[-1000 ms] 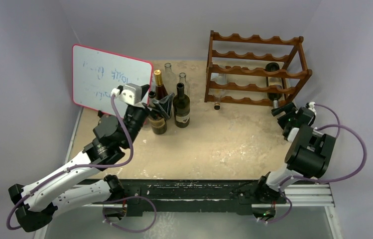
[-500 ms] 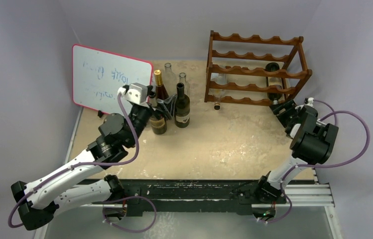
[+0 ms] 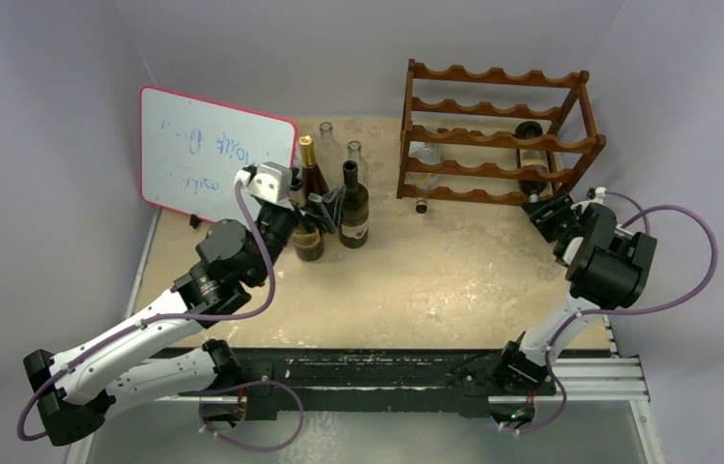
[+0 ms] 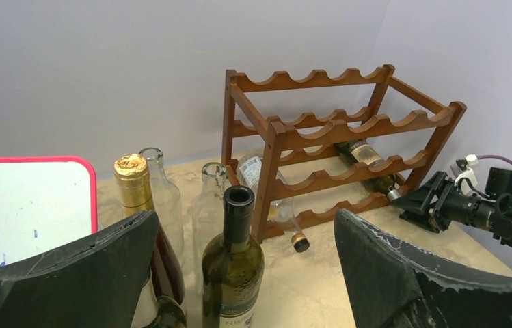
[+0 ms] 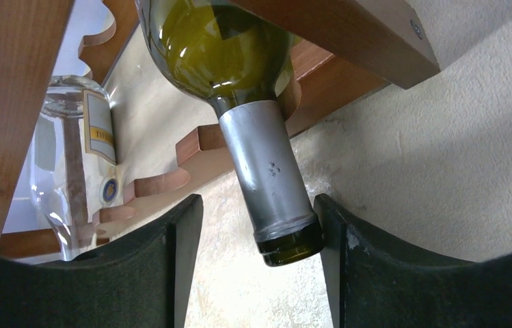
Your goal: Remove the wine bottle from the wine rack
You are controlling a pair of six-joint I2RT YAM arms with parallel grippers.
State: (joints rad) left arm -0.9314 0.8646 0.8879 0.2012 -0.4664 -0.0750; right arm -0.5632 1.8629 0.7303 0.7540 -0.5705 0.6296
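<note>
The reddish-brown wooden wine rack (image 3: 495, 135) stands at the back right; it also shows in the left wrist view (image 4: 321, 130). A dark green wine bottle (image 3: 532, 164) lies in it at the right end, neck toward me. In the right wrist view its silver-foiled neck (image 5: 266, 181) sticks out between my open right gripper's (image 5: 253, 236) fingers, its mouth against the right finger (image 5: 331, 239), a gap on the left. My right gripper (image 3: 548, 211) is at the rack's lower right corner. My left gripper (image 3: 324, 205) is open among standing bottles, round none.
A clear bottle (image 3: 425, 169) lies low in the rack's left part. Several bottles stand at the table's middle back (image 3: 352, 203). A red-edged whiteboard (image 3: 215, 155) leans at the back left. Grey walls enclose the table.
My right gripper has moved up to the rack and come round the bottle's neck. My left gripper has hardly moved.
</note>
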